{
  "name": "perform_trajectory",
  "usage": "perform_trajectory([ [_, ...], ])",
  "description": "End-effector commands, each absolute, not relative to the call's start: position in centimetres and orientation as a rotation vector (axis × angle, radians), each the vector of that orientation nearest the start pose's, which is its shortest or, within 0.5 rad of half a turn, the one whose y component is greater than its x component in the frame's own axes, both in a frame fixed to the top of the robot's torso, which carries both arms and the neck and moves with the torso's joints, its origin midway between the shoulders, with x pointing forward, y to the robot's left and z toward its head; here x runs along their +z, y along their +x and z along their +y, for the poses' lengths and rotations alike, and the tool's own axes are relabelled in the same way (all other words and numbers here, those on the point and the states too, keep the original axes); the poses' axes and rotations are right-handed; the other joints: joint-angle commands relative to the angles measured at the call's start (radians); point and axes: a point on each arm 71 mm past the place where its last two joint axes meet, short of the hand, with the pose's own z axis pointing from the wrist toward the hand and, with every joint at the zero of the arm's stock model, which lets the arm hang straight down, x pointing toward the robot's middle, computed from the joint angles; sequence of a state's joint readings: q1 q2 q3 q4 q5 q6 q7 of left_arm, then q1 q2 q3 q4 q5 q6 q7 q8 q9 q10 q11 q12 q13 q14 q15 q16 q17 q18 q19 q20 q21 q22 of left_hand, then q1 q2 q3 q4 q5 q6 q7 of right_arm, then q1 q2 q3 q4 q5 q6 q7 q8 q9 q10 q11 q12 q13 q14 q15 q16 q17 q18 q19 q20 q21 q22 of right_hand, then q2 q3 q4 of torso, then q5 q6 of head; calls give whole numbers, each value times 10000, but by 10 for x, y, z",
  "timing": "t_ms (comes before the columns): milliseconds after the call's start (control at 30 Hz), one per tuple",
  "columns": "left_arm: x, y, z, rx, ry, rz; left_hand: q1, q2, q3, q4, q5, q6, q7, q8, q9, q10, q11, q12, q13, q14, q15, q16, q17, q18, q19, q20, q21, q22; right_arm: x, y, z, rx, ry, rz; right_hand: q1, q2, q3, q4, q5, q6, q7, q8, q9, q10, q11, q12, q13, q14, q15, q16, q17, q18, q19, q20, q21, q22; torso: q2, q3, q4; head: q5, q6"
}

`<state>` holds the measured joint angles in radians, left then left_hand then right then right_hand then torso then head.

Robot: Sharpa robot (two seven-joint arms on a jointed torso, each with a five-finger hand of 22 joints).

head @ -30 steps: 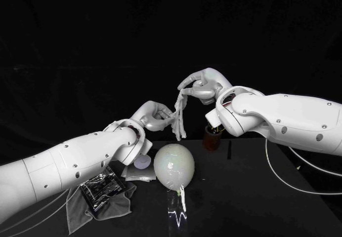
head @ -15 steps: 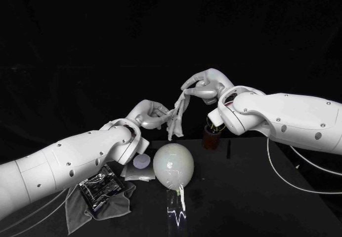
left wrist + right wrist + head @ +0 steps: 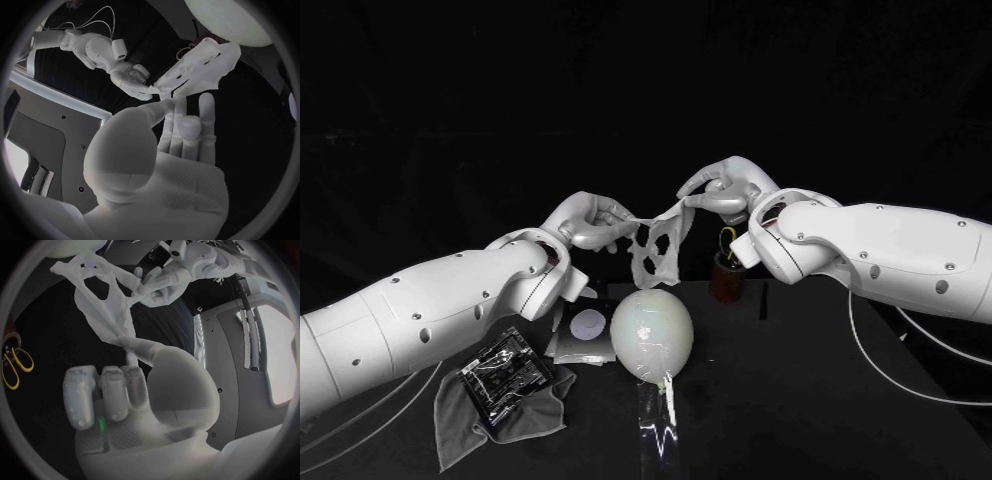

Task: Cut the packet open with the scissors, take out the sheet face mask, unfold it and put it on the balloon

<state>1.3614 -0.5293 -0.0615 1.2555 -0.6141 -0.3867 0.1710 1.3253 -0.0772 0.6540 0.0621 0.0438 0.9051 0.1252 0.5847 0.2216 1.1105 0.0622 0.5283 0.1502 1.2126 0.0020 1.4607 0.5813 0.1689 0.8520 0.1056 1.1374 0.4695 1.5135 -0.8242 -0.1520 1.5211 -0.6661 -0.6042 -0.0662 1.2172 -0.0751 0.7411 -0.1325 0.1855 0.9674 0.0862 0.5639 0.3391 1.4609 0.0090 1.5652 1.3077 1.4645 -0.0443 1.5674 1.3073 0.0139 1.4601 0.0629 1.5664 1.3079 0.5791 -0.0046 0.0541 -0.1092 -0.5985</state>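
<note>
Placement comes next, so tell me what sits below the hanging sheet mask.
The sheet mask, held between the left hand and right hand, hangs above the pale balloon on the black table. What lies behind the mask's lower edge is covered.

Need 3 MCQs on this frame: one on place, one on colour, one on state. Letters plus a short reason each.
1. Where is the sheet mask relative to the balloon?
A. draped on it
B. held in the air, clear of it
C. tucked under it

2. What colour are the scissors handles?
A. red
B. blue
C. yellow

3. What is the left hand doing?
A. pinching an edge of the sheet mask
B. open, holding nothing
C. gripping the scissors

Answers:
1 B: the sheet mask hangs between the two hands, and the balloon sits bare on the table.
2 C: yellow loops show in the right wrist view.
3 A: its fingers close on one edge, and the right hand holds the other.
</note>
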Motion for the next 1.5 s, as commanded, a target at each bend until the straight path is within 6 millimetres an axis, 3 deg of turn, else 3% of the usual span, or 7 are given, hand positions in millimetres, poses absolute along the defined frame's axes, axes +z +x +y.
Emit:
perform_trajectory([
  [33,-111,551,115,-12519,-3811,15729,133,61,-17,-23,34,-4,8,97,182,138,-35,-55,-19,-21,-15,1,111,135,-54,23,-56,-22,-68,524,-216,8910,4965,14135,-85,52,-11,-70,-20,50,44,33,11,1099,24,56,2631,1063,-57,34,2635,-139,1107,-30,44,2629,-2,11,-4,-9,11],
  [367,-92,561,125,-12181,-3414,15578,215,46,5,-94,38,18,4,121,205,195,-46,-68,-19,21,-27,40,270,141,-46,18,-61,-27,-70,528,-223,8606,4518,14115,-94,48,-20,-70,-75,46,45,40,11,1099,25,56,2631,1063,-56,34,2635,-139,1107,-29,44,2629,7,-2,1,-13,35],
  [800,-65,573,139,-11780,-2924,15327,217,12,-7,-105,37,21,6,128,214,216,-45,-71,-18,87,-26,73,470,139,-48,19,-63,-29,-69,533,-229,8289,3546,14361,-118,49,-47,-55,-242,19,51,52,7,1099,30,56,2631,1063,-51,34,2635,-139,1107,-25,44,2629,3,11,0,-16,98],
  [1067,-58,576,140,-11604,-2685,15260,218,2,-10,-108,37,22,6,130,217,220,-45,-72,-18,75,-26,74,443,139,-48,19,-64,-30,-64,533,-224,8342,2899,14747,-120,78,-118,-8,-675,-55,66,55,-7,1099,46,56,2631,1063,-35,34,2635,-139,1107,-9,44,2629,-2,-4,-7,-34,135],
  [1333,-47,580,143,-11507,-2489,15058,220,-7,-13,-111,38,21,5,132,220,224,-45,-75,-18,82,-26,81,472,138,-50,19,-65,-31,-55,536,-221,7556,1508,15152,-111,80,-125,-7,-725,-57,65,59,-8,1099,47,56,2631,1063,-33,34,2635,-139,1107,-7,44,2629,-1,-2,3,-45,209],
  [1500,-38,580,143,-11473,-2202,15008,221,-10,-14,-111,38,22,5,132,221,226,-45,-75,-18,95,-26,86,509,138,-50,19,-65,-31,-50,538,-218,6955,797,15219,-103,82,-128,-7,-762,-54,63,63,-8,1099,45,56,2631,1063,-33,34,2635,-139,1107,-7,44,2629,-21,-1,20,-51,190],
])
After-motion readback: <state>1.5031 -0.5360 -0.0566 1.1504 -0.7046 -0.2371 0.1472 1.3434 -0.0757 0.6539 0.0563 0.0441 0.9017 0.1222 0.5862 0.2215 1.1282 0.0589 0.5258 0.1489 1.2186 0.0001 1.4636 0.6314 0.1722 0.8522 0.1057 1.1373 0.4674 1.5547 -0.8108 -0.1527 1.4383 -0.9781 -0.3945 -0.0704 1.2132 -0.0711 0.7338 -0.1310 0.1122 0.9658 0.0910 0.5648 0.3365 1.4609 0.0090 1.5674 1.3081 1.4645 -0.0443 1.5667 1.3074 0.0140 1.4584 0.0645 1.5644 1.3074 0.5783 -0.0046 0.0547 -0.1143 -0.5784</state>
